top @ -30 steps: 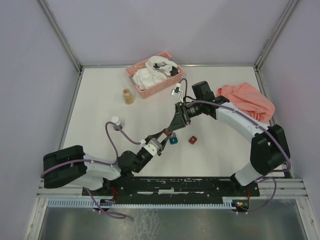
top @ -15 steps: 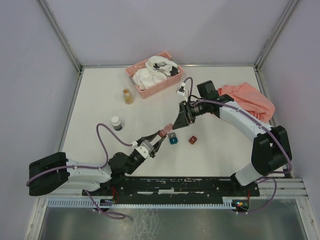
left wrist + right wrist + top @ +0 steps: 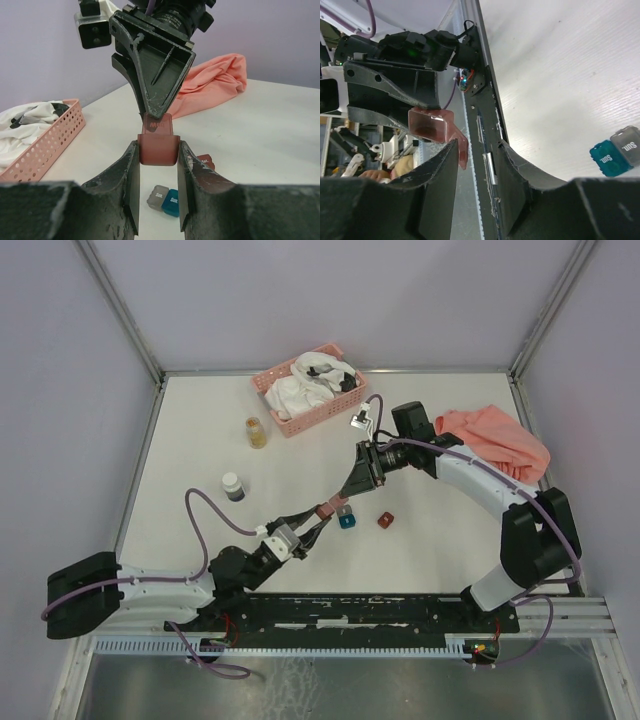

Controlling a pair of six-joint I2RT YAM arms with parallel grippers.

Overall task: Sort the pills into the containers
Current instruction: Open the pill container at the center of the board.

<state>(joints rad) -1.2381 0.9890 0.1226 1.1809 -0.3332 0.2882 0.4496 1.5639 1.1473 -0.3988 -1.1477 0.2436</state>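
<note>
Tabletop (image 3: 450, 540) in white carries a crumpled salmon cloth (image 3: 495, 440) at the far right. A pink slatted basket (image 3: 315, 420) with white fabric (image 3: 305, 388) sits at the far edge.

Near the middle, the left gripper (image 3: 157, 155) is clenched on a dark red box (image 3: 158, 148), held above the table with its lid flap (image 3: 157, 122) hinged up. The flap bears writing that starts with "M"; the rest is unclear.

The right gripper (image 3: 479, 145) meets it from the far side. Its jaws stand apart, and the flap lies against one finger, not pinched.

The amber pills (image 3: 257, 435) are in a small jar just left of the basket. A white-capped jar (image 3: 232, 486) stands nearer the arms.

Below the held box, the grey box (image 3: 627, 145) and the teal box (image 3: 606, 156) touch side by side, each marked "Sun." A second dark red box (image 3: 384, 521) rests just to their right.
</note>
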